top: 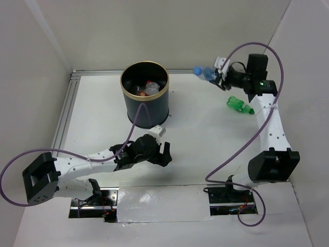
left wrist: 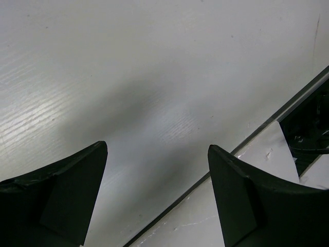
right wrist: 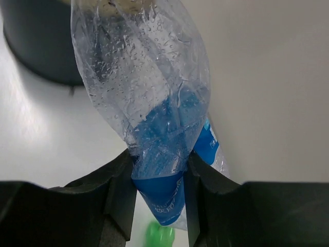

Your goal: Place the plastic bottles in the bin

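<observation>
— So, how does the right gripper (right wrist: 160, 162) stand?
— Your jaws are squeezed in tight on the crumpled clear plastic bottle with the blue label (right wrist: 149, 92), pinching it at the label end. From overhead it seems held off the white table (top: 205, 134), its blue cap pointing toward the tall dark cylindrical bin with the gold rim (top: 154, 105).
— Which step is that?
— The carry, I judge: the bottle is picked up but not yet over the bin, which sits well apart to your left with other bottles (top: 146, 87) already inside.
— And next?
— Swing across until the bottle is above the opening, then let go. It is soft and gripped near one end, so it may droop or twist.
— The other arm?
— Your left gripper (left wrist: 157, 170) is spread wide and holds nothing, above bare table near the bin. A small green plastic bottle (top: 239, 105) lies on the table beside your right arm, waiting.
</observation>
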Available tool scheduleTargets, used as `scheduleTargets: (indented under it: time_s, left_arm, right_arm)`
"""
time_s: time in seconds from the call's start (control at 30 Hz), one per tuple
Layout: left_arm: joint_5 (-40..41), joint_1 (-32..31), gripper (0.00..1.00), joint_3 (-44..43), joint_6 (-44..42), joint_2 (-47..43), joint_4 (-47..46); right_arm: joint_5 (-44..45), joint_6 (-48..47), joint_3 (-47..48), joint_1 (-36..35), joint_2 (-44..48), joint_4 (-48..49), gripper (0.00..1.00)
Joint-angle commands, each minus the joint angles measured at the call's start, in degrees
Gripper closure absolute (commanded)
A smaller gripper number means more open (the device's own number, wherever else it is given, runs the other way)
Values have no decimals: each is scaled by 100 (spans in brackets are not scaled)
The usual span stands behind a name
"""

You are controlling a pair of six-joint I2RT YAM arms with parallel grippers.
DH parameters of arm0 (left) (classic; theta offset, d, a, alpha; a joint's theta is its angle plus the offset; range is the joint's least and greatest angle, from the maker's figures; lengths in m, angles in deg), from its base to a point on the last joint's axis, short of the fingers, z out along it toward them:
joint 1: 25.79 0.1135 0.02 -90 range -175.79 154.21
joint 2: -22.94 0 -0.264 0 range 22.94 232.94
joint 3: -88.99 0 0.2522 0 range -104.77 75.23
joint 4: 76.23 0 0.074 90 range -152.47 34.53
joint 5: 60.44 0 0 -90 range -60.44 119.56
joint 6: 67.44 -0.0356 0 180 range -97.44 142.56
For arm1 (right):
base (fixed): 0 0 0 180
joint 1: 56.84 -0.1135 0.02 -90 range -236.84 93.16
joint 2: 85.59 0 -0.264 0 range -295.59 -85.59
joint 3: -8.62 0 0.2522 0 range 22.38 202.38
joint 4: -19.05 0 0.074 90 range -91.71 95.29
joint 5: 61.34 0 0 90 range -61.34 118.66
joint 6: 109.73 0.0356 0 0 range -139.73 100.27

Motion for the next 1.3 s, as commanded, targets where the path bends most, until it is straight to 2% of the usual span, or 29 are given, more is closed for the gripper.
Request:
scheduleTargets:
  time_s: [0.0, 0.07, 0.23, 0.4, 0.43, 0.5, 0.57, 0.6, 0.7, 0.8, 0.83, 0.87, 0.97, 1.03, 1.07, 1.1, 1.13, 1.17, 1.2, 1.27]
  left_arm:
    - [247, 29, 8, 237, 232, -456, -212]
    - [318, 29, 8, 396, 285, -728, -274]
    - [467, 29, 8, 731, 356, -1151, -388]
    - [651, -24, 8, 792, 409, -1388, -283]
    - [652, -24, 8, 844, 409, -1389, -283]
    - [739, -24, 8, 845, 409, -1511, -222]
    - [740, -24, 8, 845, 409, -1512, -152]
    - [809, -24, 7, 845, 339, -1512, -151]
    - [862, -24, 6, 704, 269, -1442, -19]
    - [863, -24, 5, 573, 155, -1371, -19]
    - [802, -24, 5, 573, 154, -1302, -19]
    - [801, -24, 5, 573, 154, -1249, -19]
    - [749, -24, 5, 520, 101, -1135, -98]
    - [696, -24, 5, 520, 40, -1082, -151]
    - [696, 28, 5, 468, 40, -1081, -151]
    - [626, 29, 5, 467, -12, -1020, -203]
    - [565, 29, 5, 467, -13, -941, -204]
    - [564, 81, 5, 406, -13, -888, -204]
    - [486, 82, 5, 345, -13, -827, -204]
    - [354, 82, 5, 213, -66, -634, -204]
  right_arm:
    - [-223, 2745, 550, -803, -260, 3110, 75]
    - [-91, 3405, 1320, -1462, -621, 3308, 75]
    - [172, 4680, 2343, -2450, -1850, 4106, 74]
    - [226, 5401, 4151, -3004, -3100, 3564, 70]
    - [173, 5472, 4251, -3074, -3389, 3407, 68]
    - [286, 5473, 4305, -3127, -3549, 3248, 60]
    - [427, 5394, 4129, -3128, -3655, 3116, 42]
    - [558, 5394, 4129, -3128, -3655, 3045, 25]
    - [1085, 5394, 3979, -2883, -3524, 2913, 0]
    - [1690, 5017, 3927, -2645, -3190, 2536, 0]
    - [2320, 4946, 3753, -2453, -3076, 2465, 0]
    - [2587, 4850, 3629, -2338, -2858, 2308, 0]
    - [3721, 3947, 3172, -1882, -2636, 1642, 0]
    - [4379, 3253, 2699, -1609, -2565, 1324, 11]
    - [4452, 2997, 2583, -1233, -2565, 817, 21]
    - [4557, 2724, 2443, -1064, -2618, 612, 33]
    - [4863, 2391, 2067, -888, -2618, 497, 61]
    - [4944, 2214, 1898, -565, -2688, 383, 70]
    - [4997, 2047, 1731, -422, -2749, 225, 73]
    - [5060, 1633, 1318, -70, -2802, 162, 55]
